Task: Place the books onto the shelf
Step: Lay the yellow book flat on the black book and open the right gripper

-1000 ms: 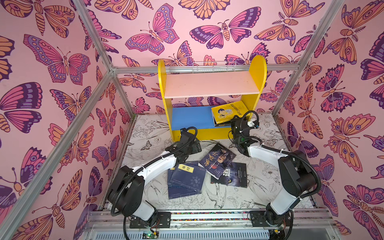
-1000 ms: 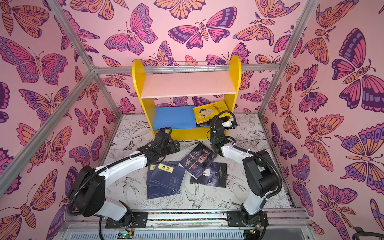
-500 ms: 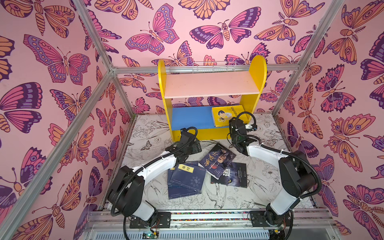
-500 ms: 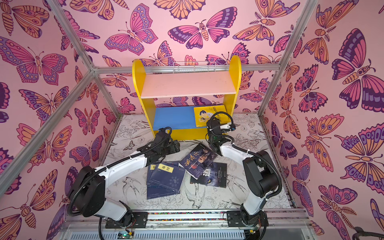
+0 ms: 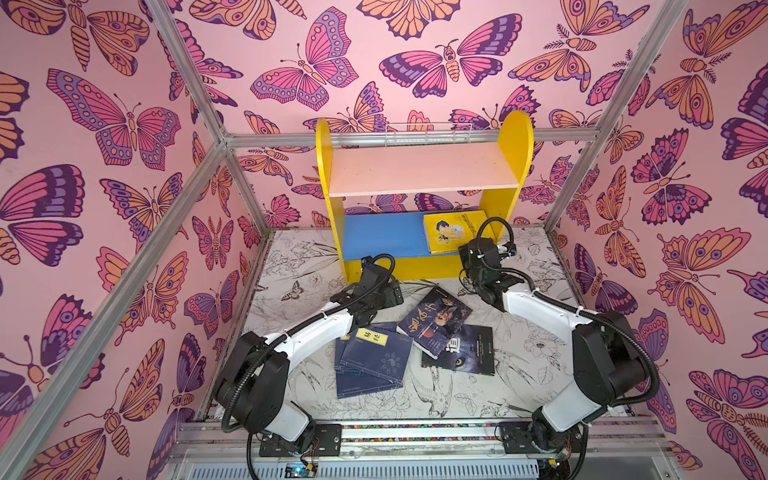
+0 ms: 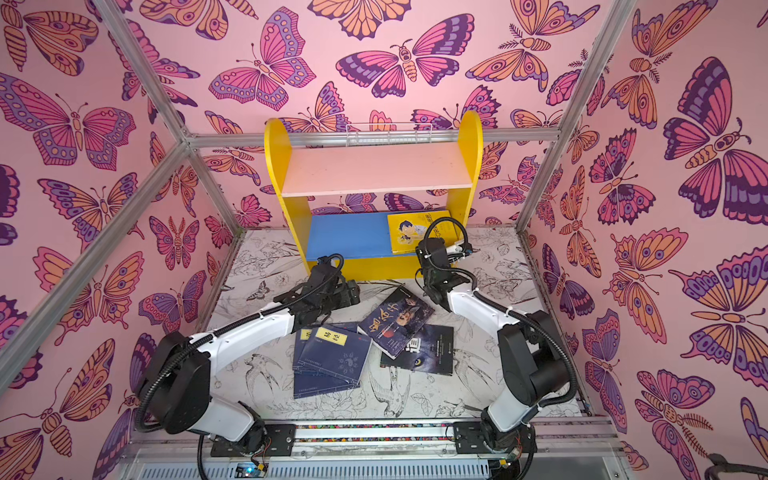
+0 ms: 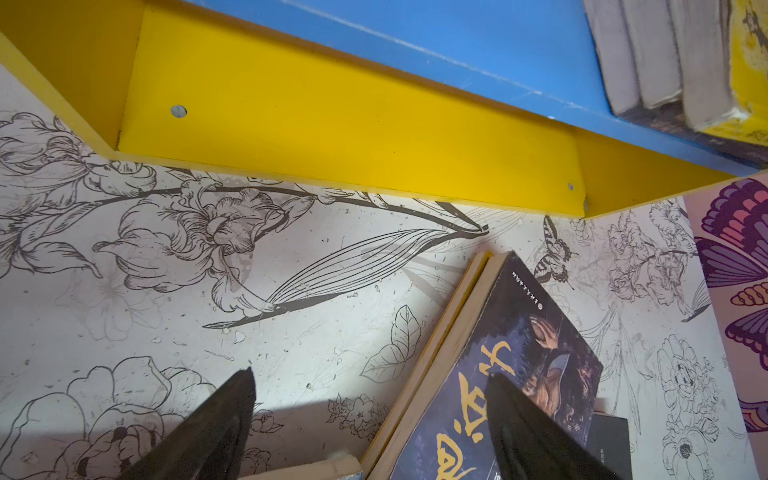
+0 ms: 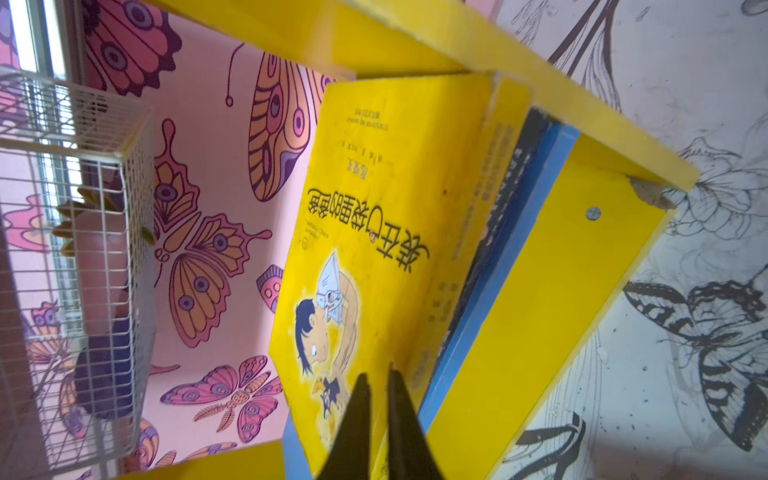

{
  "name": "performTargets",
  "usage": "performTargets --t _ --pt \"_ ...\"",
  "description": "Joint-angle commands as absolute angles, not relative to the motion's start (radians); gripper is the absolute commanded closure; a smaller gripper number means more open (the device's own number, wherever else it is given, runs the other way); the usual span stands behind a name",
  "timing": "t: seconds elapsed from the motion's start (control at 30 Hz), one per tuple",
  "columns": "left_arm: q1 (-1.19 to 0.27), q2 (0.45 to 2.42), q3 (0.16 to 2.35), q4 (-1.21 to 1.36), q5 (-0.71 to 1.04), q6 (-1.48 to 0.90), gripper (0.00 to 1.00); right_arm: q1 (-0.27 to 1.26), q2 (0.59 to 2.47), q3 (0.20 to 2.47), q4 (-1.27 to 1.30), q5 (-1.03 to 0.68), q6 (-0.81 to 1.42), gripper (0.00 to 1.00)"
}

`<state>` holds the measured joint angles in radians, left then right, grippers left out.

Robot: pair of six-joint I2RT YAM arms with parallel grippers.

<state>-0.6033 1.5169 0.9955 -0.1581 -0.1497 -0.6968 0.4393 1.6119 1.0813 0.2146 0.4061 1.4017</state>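
Note:
The shelf (image 5: 424, 170) stands at the back in both top views, its blue lower board (image 6: 349, 235) bare on the left. A yellow cartoon book (image 5: 455, 230) (image 8: 395, 208) lies on top of other books (image 7: 665, 62) at the board's right end. My right gripper (image 8: 378, 376) is shut just in front of that cover, with nothing seen between its fingers. On the table lie a dark-blue book with a gold title (image 5: 434, 320) (image 7: 519, 324), a black book (image 5: 461, 351) and navy books with yellow labels (image 5: 374, 353). My left gripper (image 7: 370, 374) hangs open over the dark-blue book's edge.
A white wire basket (image 5: 428, 135) (image 8: 83, 166) hangs on the rail behind the shelf top. Aluminium frame posts (image 5: 187, 83) and butterfly-patterned walls close in the table on three sides. The shelf's yellow base strip (image 7: 332, 137) lies just ahead of my left gripper.
The yellow book, tilted up a second ago, now lies flatter on the stack on the lower board. My right gripper moved down a little and closed further. The left arm has not moved.

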Motion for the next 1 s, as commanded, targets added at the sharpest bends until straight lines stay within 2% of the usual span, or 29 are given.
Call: performTargets --t 0.0,0.97 --pt "-0.608 1.512 0.977 -0.187 -0.156 -0.686 0.11 0.430 1.580 1.106 0.079 0.318 1.300 1.00" --pt "-0.608 1.504 0.977 -0.198 -0.182 -0.669 0.12 0.372 1.739 1.308 0.028 0.127 1.308 1.00"
